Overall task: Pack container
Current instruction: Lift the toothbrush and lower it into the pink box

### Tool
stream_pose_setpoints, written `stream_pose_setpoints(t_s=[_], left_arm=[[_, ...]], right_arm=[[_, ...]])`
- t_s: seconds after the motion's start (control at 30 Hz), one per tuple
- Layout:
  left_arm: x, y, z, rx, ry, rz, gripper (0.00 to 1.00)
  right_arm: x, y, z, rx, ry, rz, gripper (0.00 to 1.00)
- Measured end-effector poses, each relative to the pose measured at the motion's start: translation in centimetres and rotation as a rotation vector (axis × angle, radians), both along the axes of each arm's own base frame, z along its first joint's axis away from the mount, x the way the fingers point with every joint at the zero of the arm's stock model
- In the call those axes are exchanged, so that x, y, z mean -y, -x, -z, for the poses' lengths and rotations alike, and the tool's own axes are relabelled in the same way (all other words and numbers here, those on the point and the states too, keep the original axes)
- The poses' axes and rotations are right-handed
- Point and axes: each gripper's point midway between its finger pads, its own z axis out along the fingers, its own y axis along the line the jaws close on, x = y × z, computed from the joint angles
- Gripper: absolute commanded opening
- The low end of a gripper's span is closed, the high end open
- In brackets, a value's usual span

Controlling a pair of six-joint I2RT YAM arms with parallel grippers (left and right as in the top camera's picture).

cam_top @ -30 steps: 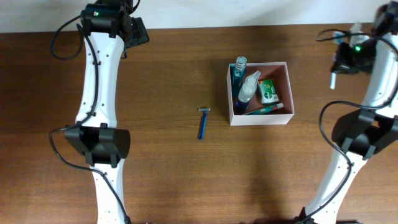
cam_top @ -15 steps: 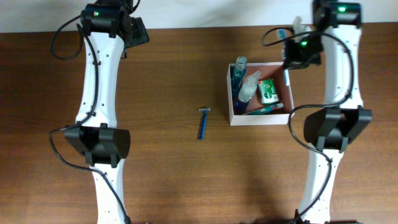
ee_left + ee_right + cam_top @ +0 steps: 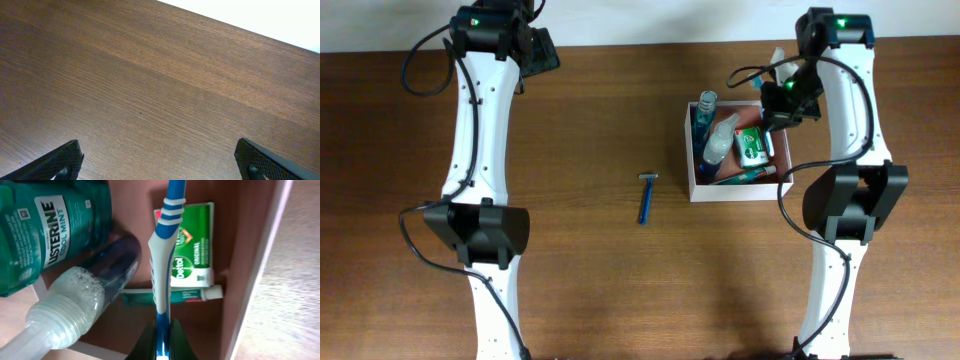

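Step in hand: putting the toothbrush (image 3: 162, 265) into the container (image 3: 740, 192); I judge the packing is mostly done, as several toiletries already lie inside.
Right gripper (image 3: 161, 340): its jaws are pressed together near the middle of the toothbrush, and the brush sticks out on both sides of the fingers.
Under the brush: the green soap box (image 3: 192, 240) and the toothpaste tube (image 3: 192, 295); whether the brush touches them, I cannot tell.
To one side of the brush: the mouthwash bottle (image 3: 45, 225) and a clear bottle (image 3: 75, 305) with foam inside.
Container: directly below the right gripper, with its white wall close on the other side of the brush.
Next move: probably to lower the brush a little and let the jaws part, so that it drops flat on the soap box and not across the wall.
Left gripper (image 3: 160, 162): fingers spread wide, holding nothing, only bare table (image 3: 150, 75) under it.
Left over: a razor (image 3: 645, 200) lies on the table, well apart from both grippers.
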Motion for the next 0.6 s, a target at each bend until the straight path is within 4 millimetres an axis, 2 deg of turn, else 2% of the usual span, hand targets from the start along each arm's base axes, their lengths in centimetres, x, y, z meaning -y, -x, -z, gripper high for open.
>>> stream_pose_setpoints(t_s=[0.2,0.37,0.53,0.6], left_arm=[[0.0,0.0,0.0,0.0,0.0,0.0,1.0],[0.0,0.0,0.0,0.0,0.0,0.0,0.99],[0.0,0.1,0.0,-0.004,0.0,0.0,0.99],[0.0,0.1,0.1,-0.004,0.0,0.0,0.99]], right_arm=[[-0.4,-0.2,0.0,-0.008,-0.02,0.044,0.04],[-0.4,-1.6,-0.1,0.04,-0.024,0.083,0.04],[-0.4,0.0,-0.1,-0.031,-0.024,0.104,0.04],[-0.4,0.0,-0.1,-0.032,-0.023,0.109,0.04]])
